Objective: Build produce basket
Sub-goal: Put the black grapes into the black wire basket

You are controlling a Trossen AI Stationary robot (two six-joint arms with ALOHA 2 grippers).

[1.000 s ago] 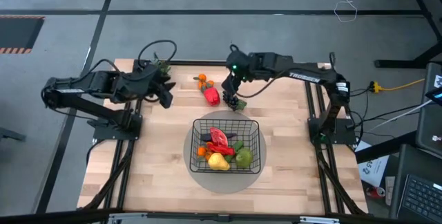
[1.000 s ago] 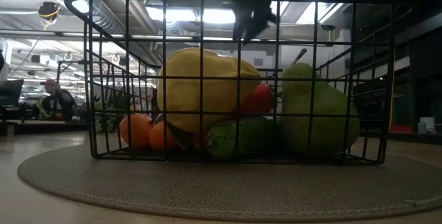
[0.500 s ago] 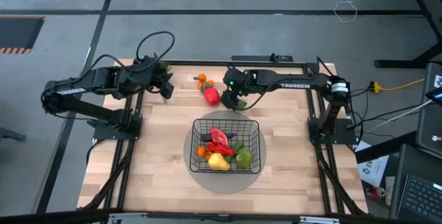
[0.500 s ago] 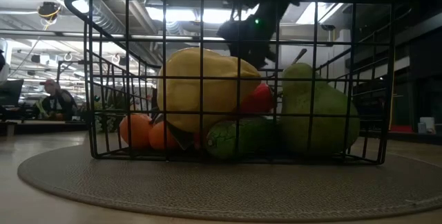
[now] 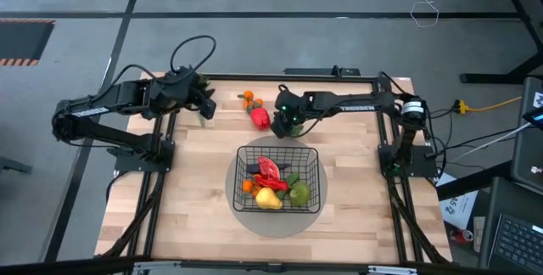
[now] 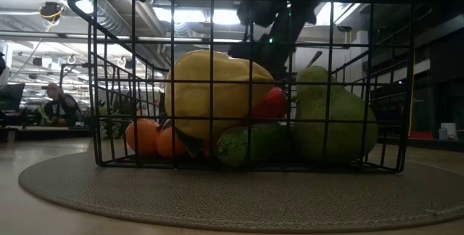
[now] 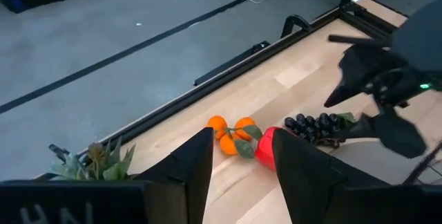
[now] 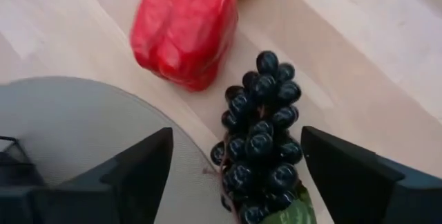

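The black wire basket [image 5: 278,177] stands on a round grey mat and holds a yellow fruit [image 6: 214,90], a green pear [image 6: 333,119], oranges, a cucumber and red pieces. Dark grapes [image 8: 262,148] lie on the table at the mat's far edge, with a red pepper [image 8: 185,30] and oranges [image 5: 247,99] close by. My right gripper [image 8: 236,137] is low over the grapes and open, one finger on either side of the bunch. My left gripper [image 7: 242,135] hovers open at the table's far left, facing the oranges [image 7: 231,131].
A leafy green sprig [image 7: 97,162] stands near the far left corner, beside my left gripper. The grey mat [image 8: 69,127] reaches almost to the grapes. Bare wood lies on the near side and to both sides of the basket. A person shows far off in the room [image 6: 58,104].
My right gripper has come down toward the grapes, its arm stretching lower over the far side of the table. My left gripper has drifted a little toward the far edge. The produce and the basket have stayed put.
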